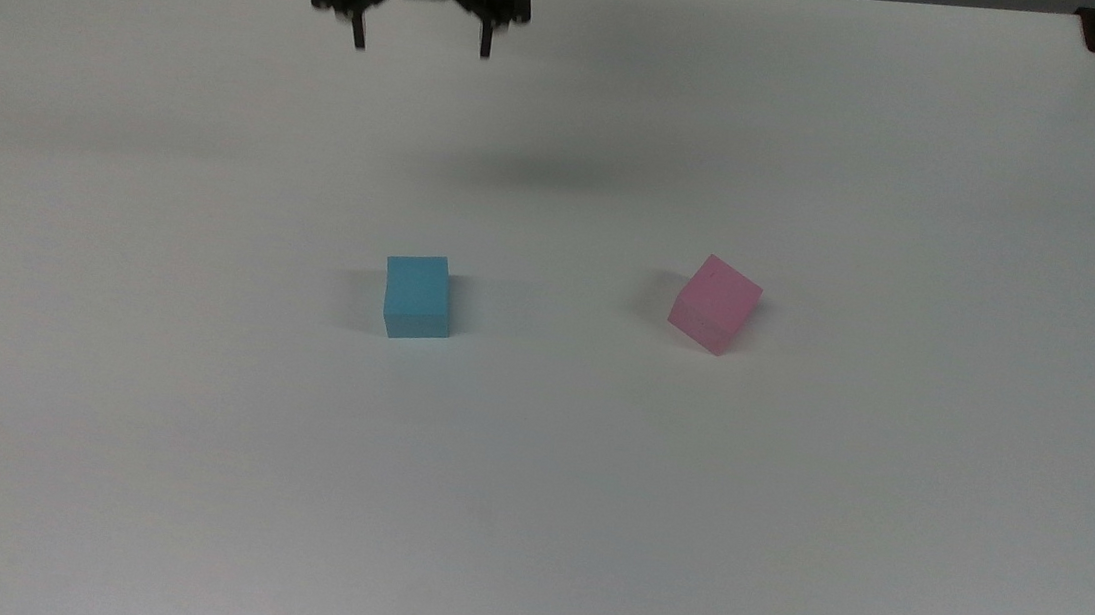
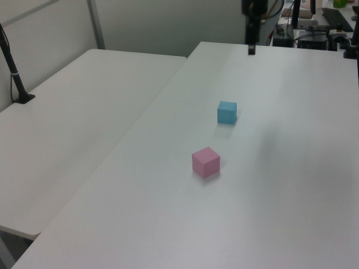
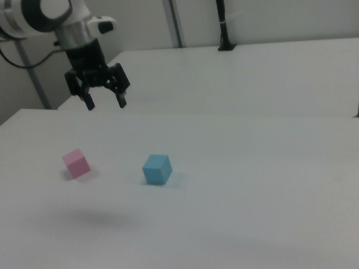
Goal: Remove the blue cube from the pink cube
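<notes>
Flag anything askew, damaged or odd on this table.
Nothing stands out. The blue cube and pink cube sit flat and apart on the white table; the open gripper hangs above it, holding nothing.

Lab: plain white tables (image 2: 84, 112), robot arm (image 3: 30, 15).
</notes>
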Motion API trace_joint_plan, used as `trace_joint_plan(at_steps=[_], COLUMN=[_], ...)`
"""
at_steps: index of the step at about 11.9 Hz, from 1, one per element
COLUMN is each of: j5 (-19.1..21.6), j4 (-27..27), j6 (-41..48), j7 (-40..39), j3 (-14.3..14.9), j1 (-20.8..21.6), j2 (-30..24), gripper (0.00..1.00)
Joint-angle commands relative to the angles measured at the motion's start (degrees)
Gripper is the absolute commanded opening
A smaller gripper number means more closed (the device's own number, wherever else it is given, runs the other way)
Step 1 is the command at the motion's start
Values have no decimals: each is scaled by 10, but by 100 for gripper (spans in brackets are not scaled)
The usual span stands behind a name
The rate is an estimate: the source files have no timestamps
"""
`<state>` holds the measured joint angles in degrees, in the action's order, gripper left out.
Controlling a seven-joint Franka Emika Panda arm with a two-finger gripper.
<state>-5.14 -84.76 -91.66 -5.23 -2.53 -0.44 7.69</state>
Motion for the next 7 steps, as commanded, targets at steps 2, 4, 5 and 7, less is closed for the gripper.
trace_joint_plan(at_steps=[2, 4, 5, 7], j5=[36, 39, 39, 39], j4=[-31, -37, -37, -37], j6=[18, 18, 18, 18], j7=[5, 48, 57, 55], j3=[22, 42, 47, 49], j1=[-11, 16, 18, 23], j2=[-66, -71, -71, -71], gripper=[100, 100, 100, 100])
